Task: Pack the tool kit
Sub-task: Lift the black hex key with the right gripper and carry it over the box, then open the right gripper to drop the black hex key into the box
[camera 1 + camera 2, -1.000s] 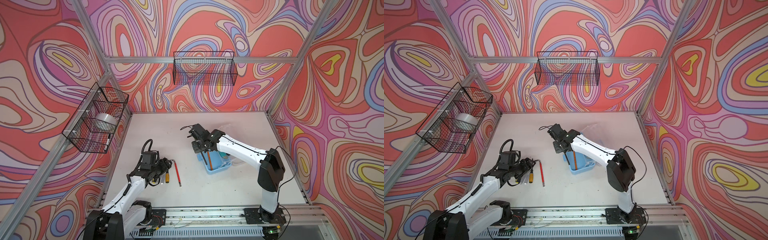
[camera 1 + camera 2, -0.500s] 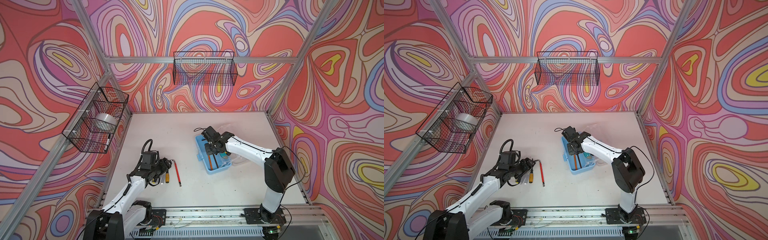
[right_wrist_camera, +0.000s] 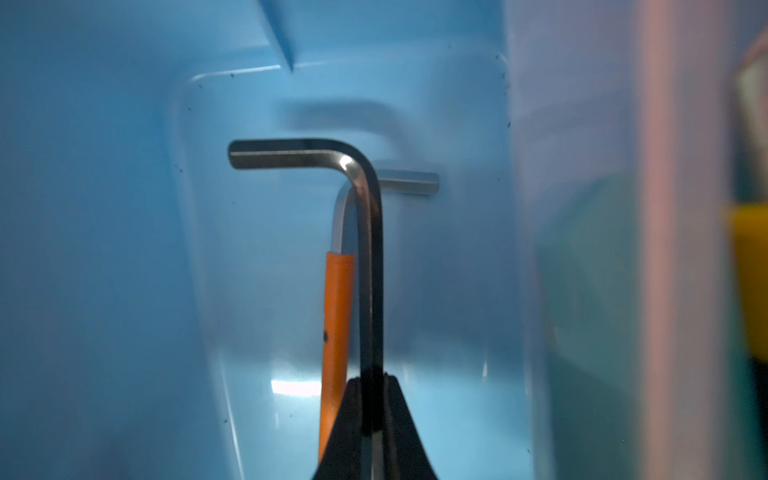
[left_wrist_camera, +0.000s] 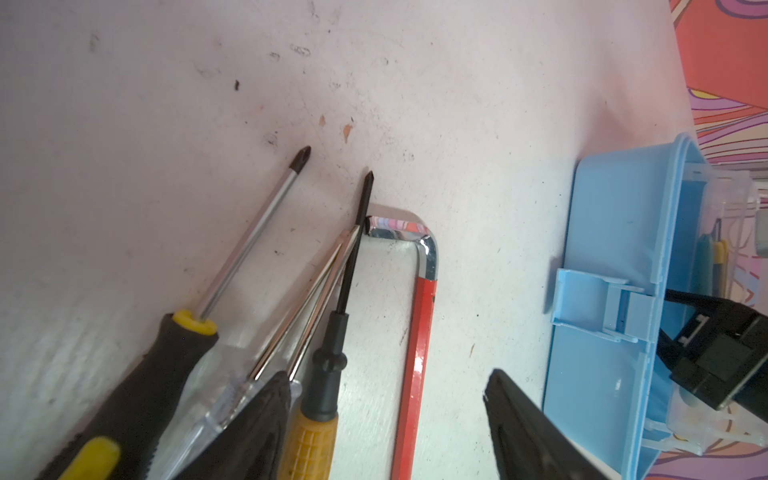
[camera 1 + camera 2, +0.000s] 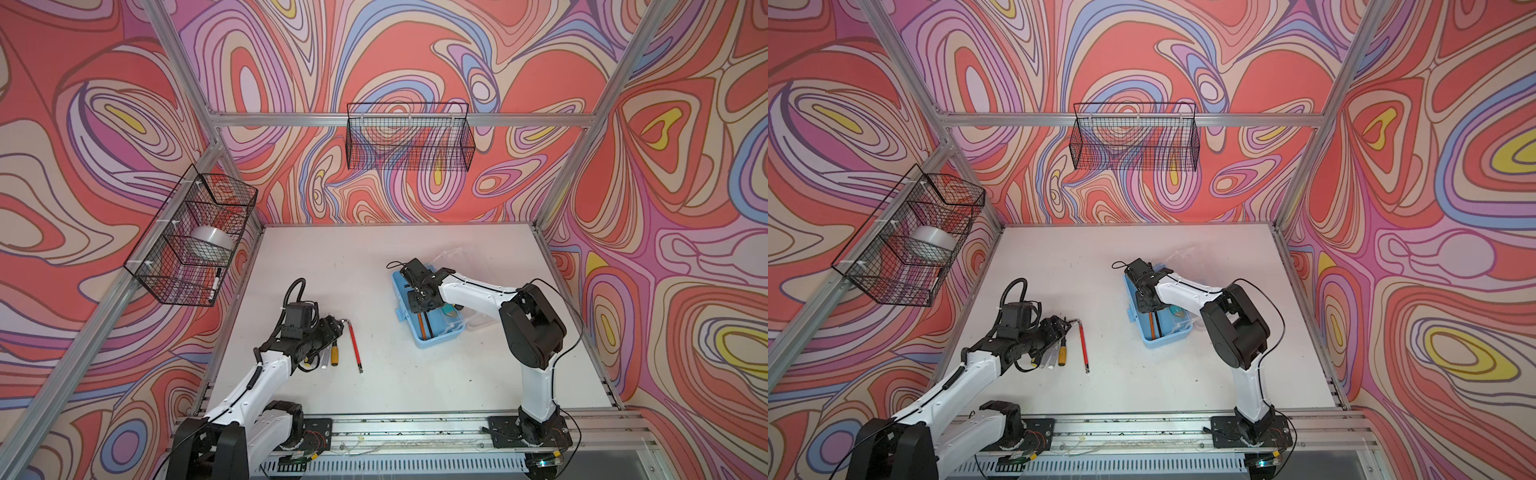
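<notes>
Light-blue rectangular plastic tool box (image 5: 441, 340) (image 5: 1163, 340) sits on the white table (image 5: 332, 257), just off centre toward 3 o'clock, with its clear lid (image 5: 455, 257) swung open on the 3 o'clock side. Right gripper (image 5: 422, 301) (image 3: 371, 382) is reaching down into the box, fingers pressed together and pinching the long arm of a dark steel L-shaped hex key (image 3: 370, 249). Its bent end hangs above the box floor. Under it an orange-sleeved hex key (image 3: 337, 316) lies flat on the blue bottom. Whether the two keys touch I cannot tell. Left gripper (image 5: 334, 326) (image 4: 386, 374) is low over the table at about 8 o'clock, jaws spread, pinching nothing. Loose tools there:
- a red-sleeved chrome hex key (image 5: 354, 345) (image 4: 419, 332), long arm running 12 to 6 and short end at 12 pointing toward 9
- a yellow-handled screwdriver with a black shaft (image 4: 328, 374)
- a clear-handled screwdriver (image 4: 216, 395)
- a black-and-yellow-handled Phillips screwdriver (image 4: 183, 340)

In the left wrist view the yellow-handled driver and the red key lie between the spread fingers. One finger (image 4: 257, 419) overlaps the clear handle; contact unclear.
</notes>
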You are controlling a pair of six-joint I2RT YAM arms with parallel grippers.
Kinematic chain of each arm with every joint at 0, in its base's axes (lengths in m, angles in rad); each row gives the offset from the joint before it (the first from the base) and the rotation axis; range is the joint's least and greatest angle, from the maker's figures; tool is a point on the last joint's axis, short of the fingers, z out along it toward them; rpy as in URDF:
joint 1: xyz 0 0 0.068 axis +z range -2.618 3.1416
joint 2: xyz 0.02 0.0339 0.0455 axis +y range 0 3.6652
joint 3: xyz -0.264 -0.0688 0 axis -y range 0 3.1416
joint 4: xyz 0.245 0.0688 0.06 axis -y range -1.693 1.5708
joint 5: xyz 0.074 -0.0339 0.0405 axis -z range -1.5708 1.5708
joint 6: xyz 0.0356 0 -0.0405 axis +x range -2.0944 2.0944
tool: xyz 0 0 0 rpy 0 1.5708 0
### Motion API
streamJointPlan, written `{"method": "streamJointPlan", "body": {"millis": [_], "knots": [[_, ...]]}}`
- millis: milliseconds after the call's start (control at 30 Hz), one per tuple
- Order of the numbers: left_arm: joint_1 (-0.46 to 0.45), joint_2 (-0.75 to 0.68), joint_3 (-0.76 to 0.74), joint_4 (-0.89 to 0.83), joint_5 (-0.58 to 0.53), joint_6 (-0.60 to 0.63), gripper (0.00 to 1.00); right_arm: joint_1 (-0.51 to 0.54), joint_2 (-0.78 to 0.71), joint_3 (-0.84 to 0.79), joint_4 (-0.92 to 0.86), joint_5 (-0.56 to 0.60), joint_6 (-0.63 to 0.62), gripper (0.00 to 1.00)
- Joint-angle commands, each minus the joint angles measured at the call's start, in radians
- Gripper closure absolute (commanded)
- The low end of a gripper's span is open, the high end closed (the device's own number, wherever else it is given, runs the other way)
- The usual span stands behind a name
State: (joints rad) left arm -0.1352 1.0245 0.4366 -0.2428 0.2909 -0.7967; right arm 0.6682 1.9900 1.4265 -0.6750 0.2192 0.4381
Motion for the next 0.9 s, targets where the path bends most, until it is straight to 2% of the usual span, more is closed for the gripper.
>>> {"method": "streamJointPlan", "body": {"millis": [0, 67, 133, 233, 500, 667, 867], "knots": [[0.008, -0.012, 0.008, -0.015, -0.020, 0.013, 0.25, -0.012, 0.022, 0.027, 0.022, 0.026, 0.031, 1.00], [0.008, -0.012, 0.008, -0.015, -0.023, 0.014, 0.25, -0.012, 0.023, 0.034, 0.016, 0.027, 0.040, 0.95], [0.008, -0.010, 0.007, -0.015, -0.025, 0.016, 0.25, -0.011, 0.018, 0.041, 0.008, 0.027, 0.044, 0.84], [0.007, -0.004, 0.003, -0.012, -0.019, 0.013, 0.25, -0.012, -0.009, 0.040, 0.012, 0.040, 0.048, 0.75], [0.008, -0.007, 0.015, -0.014, -0.015, 0.022, 0.25, 0.019, -0.089, 0.079, -0.006, 0.035, 0.020, 0.76], [0.007, -0.046, 0.027, -0.059, -0.036, 0.034, 0.24, 0.134, -0.079, 0.175, -0.040, 0.055, 0.000, 0.75], [0.008, -0.077, 0.003, -0.061, -0.028, 0.009, 0.25, 0.258, 0.002, 0.266, -0.010, 0.002, 0.001, 0.66]]}}
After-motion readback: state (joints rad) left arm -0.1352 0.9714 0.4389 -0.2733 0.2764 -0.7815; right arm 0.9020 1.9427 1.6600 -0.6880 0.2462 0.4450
